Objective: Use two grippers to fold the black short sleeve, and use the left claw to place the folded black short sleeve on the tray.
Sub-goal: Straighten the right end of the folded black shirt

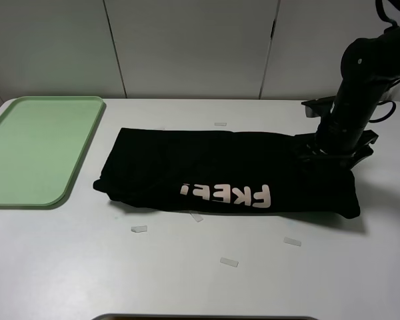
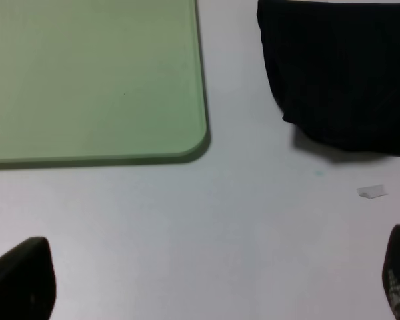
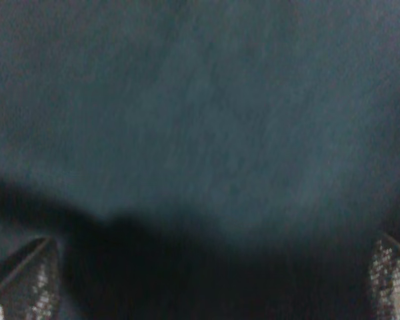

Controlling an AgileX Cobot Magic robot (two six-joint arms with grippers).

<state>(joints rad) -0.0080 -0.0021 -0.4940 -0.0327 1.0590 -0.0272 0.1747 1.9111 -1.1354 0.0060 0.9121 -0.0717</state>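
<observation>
- The mint-green tray lay flat at the left end of the bench with nothing in it. As the place meant for the folded shirt, it looked ready and sat on the left arm's side.
- The left fingers were spread wide and held nothing. They hung above bare bench, and the left wrist view showed the tray's rounded corner and the shirt's left end both ahead of them, probably so that either could be reached. The left arm itself did not show in the high view.
- The black short sleeve lay on the bench just right of the tray, apart from it, and none of it was in the tray. It formed a long band running left to right, apparently already folded lengthwise. Pale block letters ran upside down along its near edge.
- A few small pale slips lay scattered on the bench near the shirt.
- The right arm stood over the shirt's right end. The right fingers were wide apart, with black cloth filling the wrist view between them and nothing gripped. Whether the tips touched the cloth could not be told. That placement suited taking this end for a fold toward the left.
</observation>
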